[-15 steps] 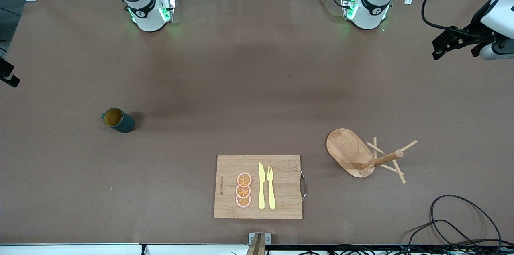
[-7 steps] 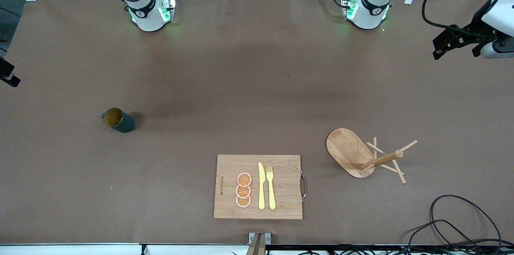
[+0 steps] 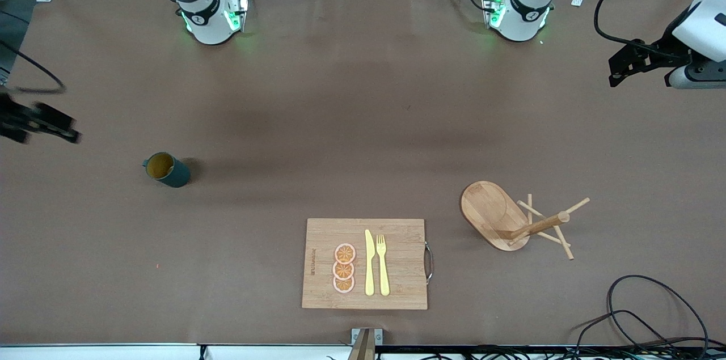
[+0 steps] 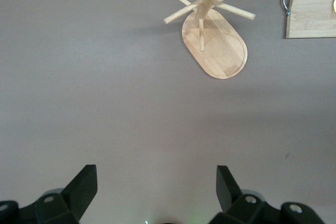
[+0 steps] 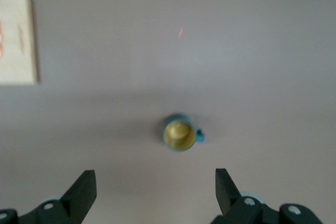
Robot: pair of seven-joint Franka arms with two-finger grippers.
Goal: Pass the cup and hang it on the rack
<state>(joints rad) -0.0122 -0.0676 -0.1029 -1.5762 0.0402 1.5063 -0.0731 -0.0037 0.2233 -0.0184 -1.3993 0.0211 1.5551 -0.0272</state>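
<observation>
**Both arms up, cup and rack waiting on the bench**

Starting at the right arm's end of the bench (image 3: 363,122): the right end effector (image 3: 39,122) hangs in the air above the bench edge there, a dark blur in the front view. Its wrist camera shows the two fingers (image 5: 84,190) spread wide apart with nothing between them, looking straight down on the cup (image 5: 180,134).

The cup (image 3: 166,169) stands upright on the brown bench, yellow inside showing, small handle on its side, clear of everything around it.

Moving along, the wooden cutting board (image 3: 364,263) lies near the front edge, carrying three orange slices (image 3: 343,269), a yellow knife (image 3: 369,262) and a yellow fork (image 3: 382,264) side by side.

Next, toward the left arm's end, the rack (image 3: 513,217) stands on its oval base, post and pegs spreading out from it, well apart from the board.

Last, the left end effector (image 3: 621,68) hovers over the bench edge at its own end. Its fingers (image 4: 84,184) are wide apart too, empty, with the rack (image 4: 212,35) in its wrist view.
</observation>
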